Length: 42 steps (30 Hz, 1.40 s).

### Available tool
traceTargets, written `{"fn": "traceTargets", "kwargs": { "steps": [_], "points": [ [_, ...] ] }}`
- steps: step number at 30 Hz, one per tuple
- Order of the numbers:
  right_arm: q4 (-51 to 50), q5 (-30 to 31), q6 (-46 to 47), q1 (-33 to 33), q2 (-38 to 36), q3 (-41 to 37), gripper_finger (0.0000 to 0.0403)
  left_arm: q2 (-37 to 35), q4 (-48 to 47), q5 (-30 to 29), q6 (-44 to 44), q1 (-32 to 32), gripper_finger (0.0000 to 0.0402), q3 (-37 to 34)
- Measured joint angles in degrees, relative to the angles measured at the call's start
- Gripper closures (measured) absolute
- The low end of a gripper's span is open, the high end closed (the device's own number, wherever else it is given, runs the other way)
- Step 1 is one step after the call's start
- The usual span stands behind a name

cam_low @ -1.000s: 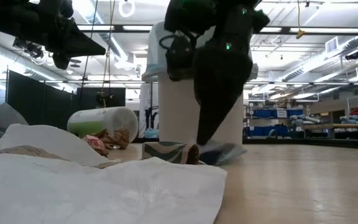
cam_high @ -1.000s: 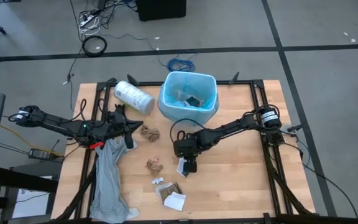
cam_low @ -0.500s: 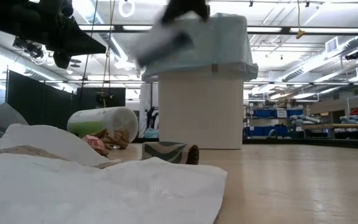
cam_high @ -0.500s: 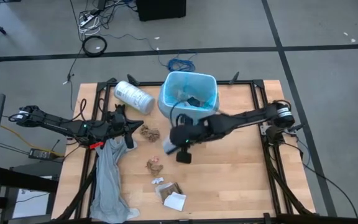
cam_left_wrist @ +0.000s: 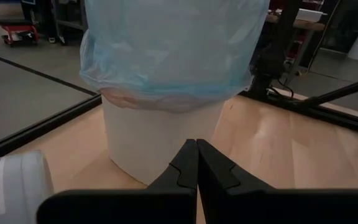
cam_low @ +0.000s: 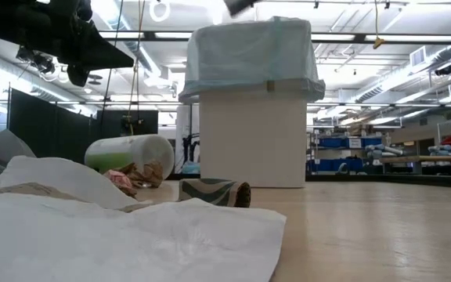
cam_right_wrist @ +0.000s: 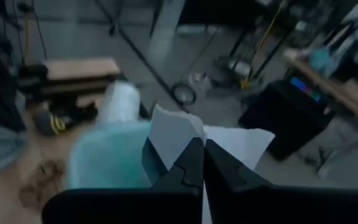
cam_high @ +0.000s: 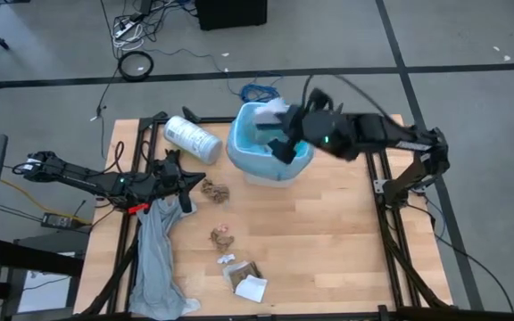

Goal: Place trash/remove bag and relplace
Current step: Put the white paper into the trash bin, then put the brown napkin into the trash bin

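From up top I'm seeing a light wood table (cam_high: 328, 241) sitting on a grey concrete floor (cam_high: 43, 53) with dark tape lines (cam_high: 239, 73), plus a mess of cables (cam_high: 136, 64) behind it. Down low it's a big warehouse-type room, bright ceiling strip lights (cam_low: 351, 35), shelving with blue bins (cam_low: 343, 142) off on the far side.

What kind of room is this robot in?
Probably a big workshop or lab hall: long ceiling lights, shelves with blue bins, and a grey floor with cables around the wooden table.
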Motion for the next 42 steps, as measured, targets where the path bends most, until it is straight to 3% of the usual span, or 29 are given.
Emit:
{"fn": "traceTargets", "kwargs": {
  "steps": [7,14,17,20,25,28,30,34,39,42],
  "points": [
    [-6.0,-17.0,0.0,-6.8,1.9,-0.2,0.0377,0.0,0.1,0.0,0.0,0.0,0.0394,0.0],
    [-4.3,-23.4,-2.7,-8.8,3.3,-0.2,0.0249,0.0,-0.1,0.0,0.0,0.0,0.0394,0.0],
    [-3.1,-32.4,-1.8,-7.6,3.1,-0.1,0.0195,0.0,-0.1,0.0,-1.3,0.0,0.0394,0.0],
    [-4.3,-40.7,2.7,-3.9,3.7,0.0,0.0173,0.0,0.0,0.0,-3.2,0.0,0.0394,0.0],
    [-18.1,-40.6,13.9,4.0,4.7,-3.8,0.0181,0.0,0.2,0.0,-4.5,0.0,0.0394,0.0],
    [-21.7,-36.6,20.1,9.3,3.6,-10.1,0.0195,0.0,0.1,0.0,-4.5,0.0,0.0394,0.0],
    [-19.7,-30.4,23.6,12.7,2.4,-15.9,0.0208,0.0,0.0,0.0,-4.5,0.0,0.0394,0.0],
    [-3.7,-23.2,28.7,16.6,-0.8,-31.9,0.0245,0.0,0.0,0.0,-4.4,0.0,0.0394,0.0],
    [43.9,-27.4,35.0,15.6,-3.1,-56.3,0.0289,0.0,-0.5,0.0,-4.4,0.0,0.0394,0.0],
    [68.4,-29.5,36.3,12.9,0.2,-65.4,0.0299,0.0,-1.7,0.0,-4.4,0.0,0.0394,0.0]
  ]
}}
